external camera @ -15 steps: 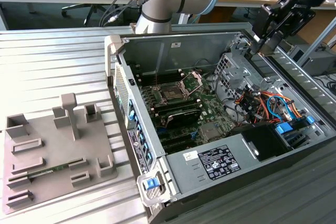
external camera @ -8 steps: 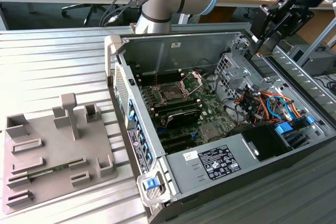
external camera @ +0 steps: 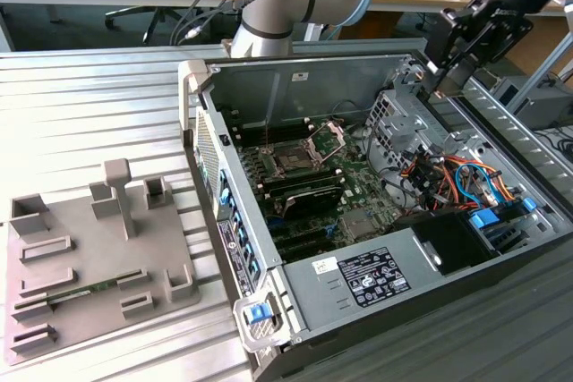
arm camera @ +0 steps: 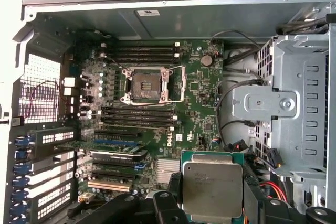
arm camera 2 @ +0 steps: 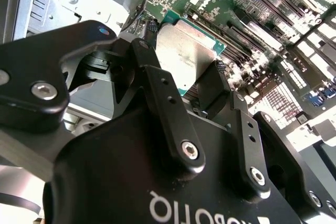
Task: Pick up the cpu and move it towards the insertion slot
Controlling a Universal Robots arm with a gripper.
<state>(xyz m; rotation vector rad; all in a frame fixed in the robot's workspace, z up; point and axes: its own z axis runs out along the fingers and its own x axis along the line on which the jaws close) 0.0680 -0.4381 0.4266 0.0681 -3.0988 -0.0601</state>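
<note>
My gripper (external camera: 443, 78) hangs over the open computer case's far corner on the exterior view's right, above the drive cage. In both wrist views it is shut on the cpu (arm camera: 212, 186), a flat square chip with a silvery top and thin green rim, clamped by two opposite edges between the black fingers (arm camera 2: 212, 85). The cpu (arm camera 2: 184, 50) is held flat, above the motherboard. The insertion slot (arm camera: 143, 84) is a dark square socket in a shiny metal frame, its hinged bracket (external camera: 327, 138) raised. The insertion slot (external camera: 291, 160) lies well apart from the gripper, toward the exterior view's left.
A metal drive cage (external camera: 394, 114) and loose orange and blue cables (external camera: 457, 176) sit under the gripper. Long black memory slots (arm camera: 137, 115) flank the socket, and a finned heatsink sits beyond them. A grey fixture tray (external camera: 89, 257) holding a green memory stick (external camera: 85, 293) lies outside the case.
</note>
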